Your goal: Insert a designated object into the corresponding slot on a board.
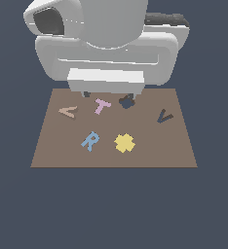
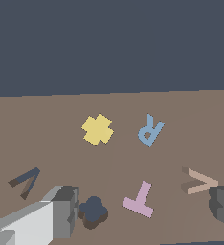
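Note:
The peach-tan V piece (image 1: 67, 112) lies flat on the brown board (image 1: 150, 153) toward the exterior view's left. It also shows in the wrist view (image 2: 200, 182), close to one finger (image 2: 223, 208). The dark V-shaped slot (image 1: 164, 116) is on the board's right side in the exterior view and shows in the wrist view (image 2: 25, 182). My gripper (image 1: 111, 95) hangs above the board's far edge, open wide and empty. In the wrist view the gripper (image 2: 142, 210) straddles the pink T.
A pink T (image 1: 102, 105), a blue R (image 1: 90, 140) and a yellow cross piece (image 1: 124, 142) lie on the board. A dark flower-shaped cut-out (image 1: 127, 101) sits near the far edge, beside the other finger (image 2: 61, 213). The arm's white body looms over the far side.

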You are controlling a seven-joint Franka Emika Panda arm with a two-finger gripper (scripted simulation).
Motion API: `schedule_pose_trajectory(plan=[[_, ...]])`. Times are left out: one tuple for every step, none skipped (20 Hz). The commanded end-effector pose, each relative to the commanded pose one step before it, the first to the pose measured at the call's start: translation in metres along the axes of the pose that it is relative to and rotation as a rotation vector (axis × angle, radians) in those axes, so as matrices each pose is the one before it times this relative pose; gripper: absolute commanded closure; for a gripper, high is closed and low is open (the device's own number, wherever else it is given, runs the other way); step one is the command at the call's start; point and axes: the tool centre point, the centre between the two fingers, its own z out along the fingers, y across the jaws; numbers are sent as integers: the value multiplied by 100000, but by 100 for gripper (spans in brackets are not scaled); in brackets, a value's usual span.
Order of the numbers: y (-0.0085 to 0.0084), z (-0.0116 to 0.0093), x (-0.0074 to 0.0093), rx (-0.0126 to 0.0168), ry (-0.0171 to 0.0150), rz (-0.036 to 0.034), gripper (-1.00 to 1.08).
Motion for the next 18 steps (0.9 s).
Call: schedule_pose_trajectory(plan=[[1, 0, 0, 0, 0, 0, -92], [-3, 5, -7, 2, -1, -69, -92], [15, 17, -20, 8, -5, -169, -92], [13, 29, -33, 15, -9, -301, -92], [21, 41, -47, 20, -12, -416, -92], [25, 53, -60, 26, -16, -538, -92], [32, 64, -73, 32, -20, -654, -92], [36, 76, -86, 38, -23, -775, -92], [43, 87, -99, 44, -27, -891, -92], [49, 99, -112, 50, -30, -1007, -92], [54, 110, -125, 55, -34, -1124, -92], [60, 121, -138, 61, -37, -1240, -92], [66, 133, -151, 67, -41, -1354, -92], [72, 144, -163, 73, -44, -1467, -92], [77, 155, -176, 78, -48, -1580, -92], [83, 166, -188, 84, -51, -1691, -92], [89, 177, -201, 90, -54, -1802, -92], [94, 188, -213, 95, -58, -1913, -92]])
